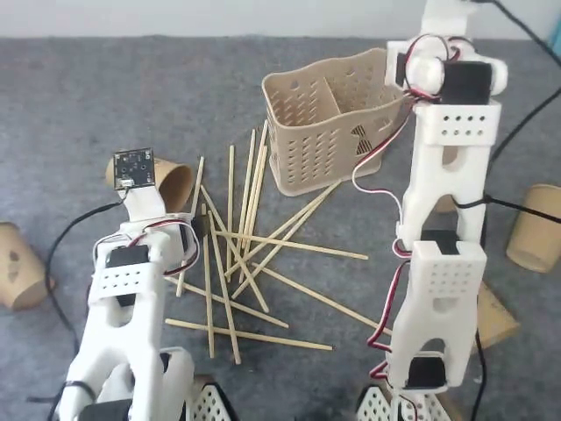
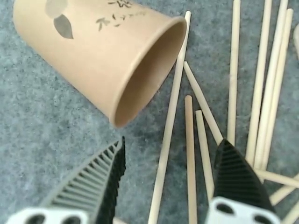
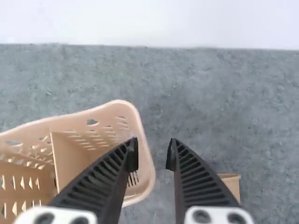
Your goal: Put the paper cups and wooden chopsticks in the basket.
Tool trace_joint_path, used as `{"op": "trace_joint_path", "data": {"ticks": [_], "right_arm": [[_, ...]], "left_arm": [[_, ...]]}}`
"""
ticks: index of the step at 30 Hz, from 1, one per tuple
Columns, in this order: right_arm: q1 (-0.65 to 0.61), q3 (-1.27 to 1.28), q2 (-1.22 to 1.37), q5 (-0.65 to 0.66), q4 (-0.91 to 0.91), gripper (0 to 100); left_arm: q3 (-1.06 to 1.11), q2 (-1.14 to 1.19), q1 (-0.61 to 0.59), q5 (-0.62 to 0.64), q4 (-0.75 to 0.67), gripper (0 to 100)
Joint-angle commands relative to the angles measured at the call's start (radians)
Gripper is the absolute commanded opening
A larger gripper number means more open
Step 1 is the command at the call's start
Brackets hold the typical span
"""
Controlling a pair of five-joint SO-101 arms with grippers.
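- The paper cup point(image 2: 107, 60) is lying on its side beside the scattered chopsticks point(image 2: 233, 70), with the basket point(image 1: 329, 118) nearby.
- The left gripper point(image 2: 173, 142) is hovering at its rim, jaws wide apart; it is best pinching the cup wall, not the sticks.
- The right gripper point(image 3: 152, 149) is hanging over the basket's corner, jaws slightly parted and empty.

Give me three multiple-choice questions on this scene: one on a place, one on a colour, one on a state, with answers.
1. The right gripper is: A) at the basket's end rim; B) deep inside the basket; C) far from the basket.
2. The basket is: A) blue; B) beige; C) black.
3. The paper cup by the left gripper: A) stands upright; B) sits in the basket; C) lies on its side.
Answers: 1 A, its wrist view shows the rim right beside it; 2 B, its walls are beige; 3 C, its open mouth faces sideways.
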Motion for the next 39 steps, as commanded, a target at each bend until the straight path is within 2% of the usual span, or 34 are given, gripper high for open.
{"op": "trace_joint_path", "data": {"ticks": [1,12,22,26,30,34,39], "right_arm": [[0.013,-0.021,0.002,0.023,0.015,12.3],[-0.062,-0.015,0.044,0.031,0.085,12.0],[-0.013,-0.021,0.209,0.023,0.111,11.7],[-0.021,-0.021,0.211,0.021,0.137,1.4],[-0.021,-0.021,0.191,0.017,0.162,0.4],[-0.01,-0.012,0.165,-0.098,0.17,0.7],[-0.016,0.08,0.113,-0.141,0.171,0.7]], "left_arm": [[-0.042,0.003,0.002,-0.011,-0.029,29],[-0.042,0.003,0.002,-0.011,-0.029,29],[-0.042,0.003,0.002,-0.011,-0.029,29],[-0.042,0.003,0.002,-0.011,-0.029,29],[-0.042,0.003,0.002,-0.011,-0.029,29],[-0.042,0.003,0.002,-0.011,-0.029,29],[-0.042,0.003,0.002,-0.011,-0.029,29]]}}
